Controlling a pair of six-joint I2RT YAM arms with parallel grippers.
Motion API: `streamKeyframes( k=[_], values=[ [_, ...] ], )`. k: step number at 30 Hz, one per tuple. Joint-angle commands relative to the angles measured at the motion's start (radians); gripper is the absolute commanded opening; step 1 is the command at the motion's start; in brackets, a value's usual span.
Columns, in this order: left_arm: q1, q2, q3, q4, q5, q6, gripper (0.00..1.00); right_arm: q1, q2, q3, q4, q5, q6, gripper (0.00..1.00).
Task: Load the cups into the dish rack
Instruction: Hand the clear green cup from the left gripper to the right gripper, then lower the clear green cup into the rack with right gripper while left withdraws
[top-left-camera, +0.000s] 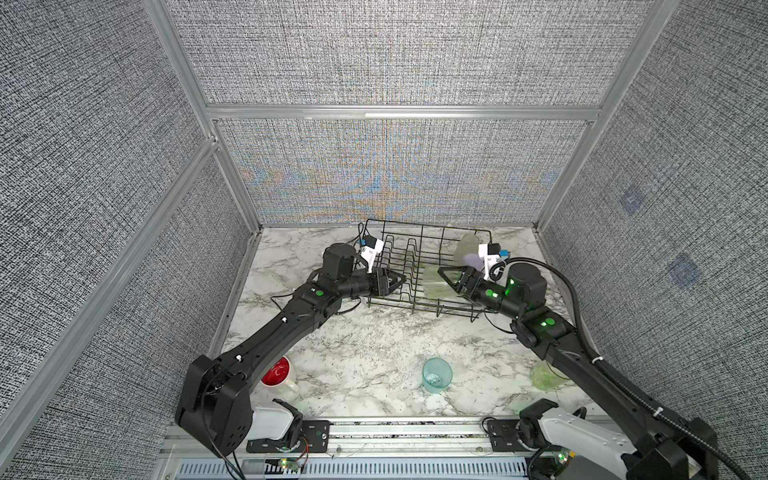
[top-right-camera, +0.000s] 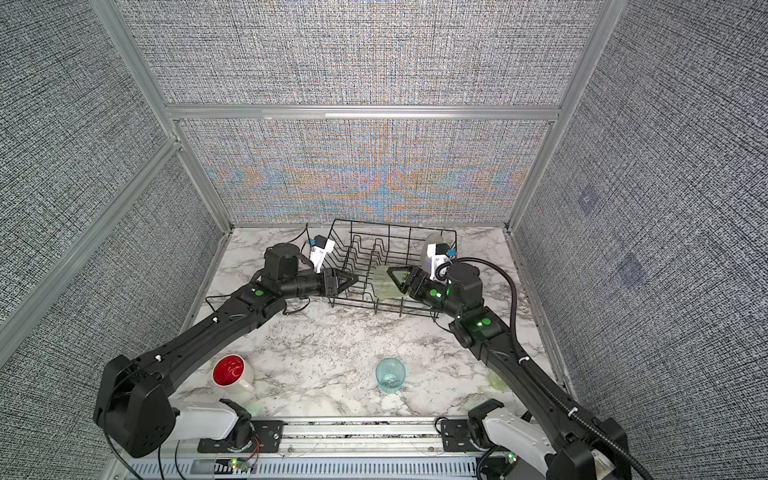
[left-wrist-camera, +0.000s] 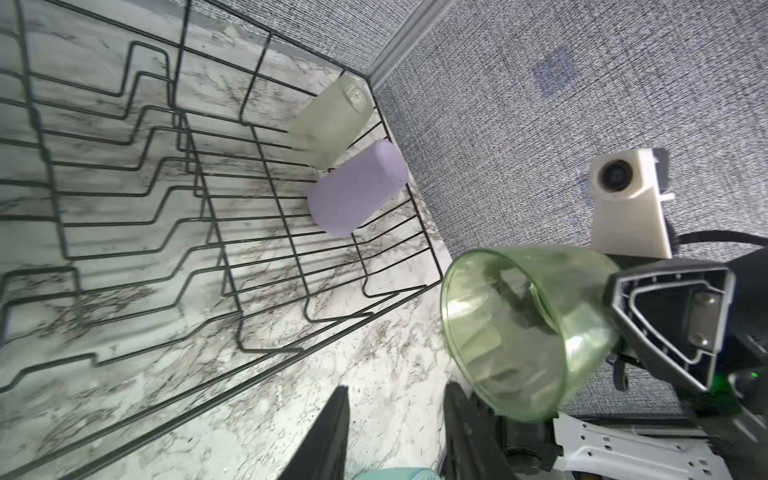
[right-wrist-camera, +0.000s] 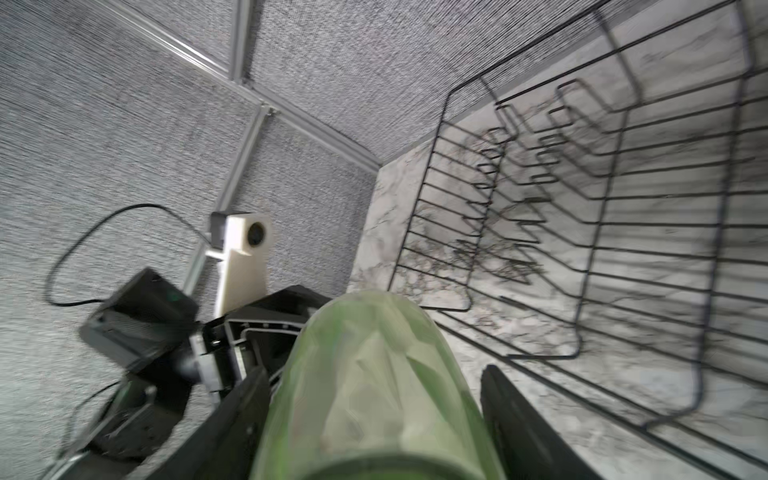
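Marble top (top-left-camera: 374, 340), 1 green tumbler (left-wrist-camera: 523, 332) in R gripper (right-wrist-camera: 376, 372), by dish rack (top-left-camera: 405, 266)

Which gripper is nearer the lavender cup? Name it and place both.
Right. The right gripper, holding a green tumbler, is close to the lavender cup at the right end of the dish rack. The left gripper, jaws open, is farther, at its left end.

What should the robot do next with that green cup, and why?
Probably lower it into the dish rack: the right gripper holds the green tumbler in the air at its right end, near the lavender cup already inside; the left gripper is open, empty.
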Motion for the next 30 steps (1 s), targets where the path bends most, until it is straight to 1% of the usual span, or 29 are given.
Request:
streamKeyframes(
  k=[1, 4, 7, 10, 12, 15, 18, 21, 27, 30],
  values=[
    [0.003, -0.033, -0.006, -0.104, -0.12, 0.072, 0.4, -0.021, 0.011, 0.011, -0.161, 0.126, -0.233, 0.74],
    [0.003, -0.069, -0.011, -0.167, -0.207, 0.102, 0.42, -0.06, 0.061, 0.048, -0.227, 0.152, -0.317, 0.74],
    [0.003, -0.103, 0.001, -0.264, -0.306, 0.129, 0.53, -0.092, 0.112, 0.078, -0.275, 0.181, -0.376, 0.74],
    [0.003, -0.153, -0.023, -0.307, -0.431, 0.13, 0.67, -0.117, 0.143, 0.094, -0.278, 0.19, -0.413, 0.74],
    [0.003, -0.183, -0.04, -0.337, -0.508, 0.125, 0.75, -0.121, 0.162, 0.109, -0.29, 0.228, -0.45, 0.74],
    [0.003, -0.226, -0.057, -0.394, -0.634, 0.108, 0.83, -0.123, 0.203, 0.124, -0.304, 0.303, -0.501, 0.73],
    [0.002, -0.261, -0.085, -0.42, -0.738, 0.097, 0.86, -0.125, 0.245, 0.141, -0.307, 0.357, -0.527, 0.72],
    [0.003, -0.281, -0.083, -0.464, -0.784, 0.1, 0.86, -0.125, 0.289, 0.159, -0.305, 0.388, -0.545, 0.71],
    [0.003, -0.299, -0.098, -0.481, -0.791, 0.102, 0.86, -0.125, 0.364, 0.213, -0.365, 0.438, -0.565, 0.7],
    [0.003, -0.306, -0.112, -0.47, -0.796, 0.099, 0.86, -0.125, 0.398, 0.229, -0.385, 0.441, -0.564, 0.69]
  ],
)
